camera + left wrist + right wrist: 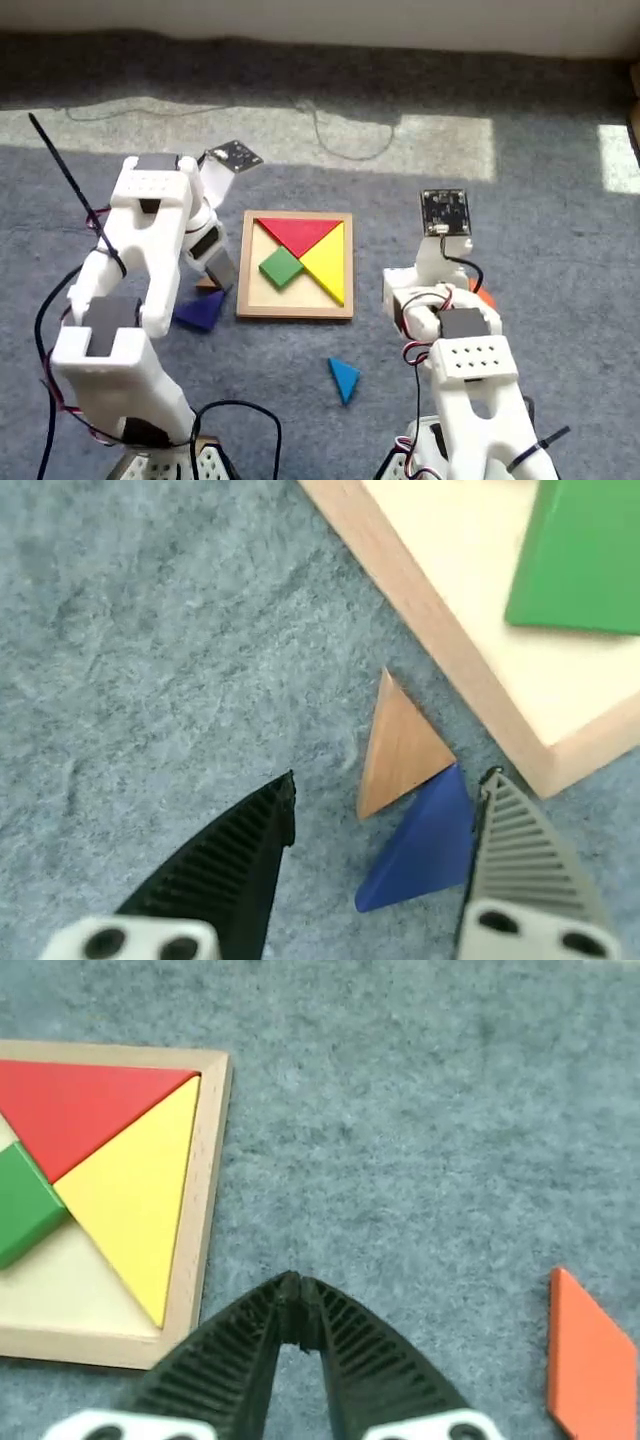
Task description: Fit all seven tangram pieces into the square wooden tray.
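Observation:
The square wooden tray [295, 313] lies on the carpet and holds a red triangle [297, 235], a yellow triangle [327, 268] and a green square [281, 267]. Just left of the tray my left gripper [385, 805] hangs open over a small wooden triangle [398, 746] and a dark blue triangle [425, 844]; both lie between its fingers. Right of the tray my right gripper [298, 1315] is shut, with nothing in it. An orange parallelogram [588, 1360] lies to its right. A light blue triangle [344, 379] rests in front of the tray.
Grey carpet covers the floor, with a sunlit band across the back. A thin cable [340, 140] loops behind the tray. The two arm bases [150, 420] stand at the near edge.

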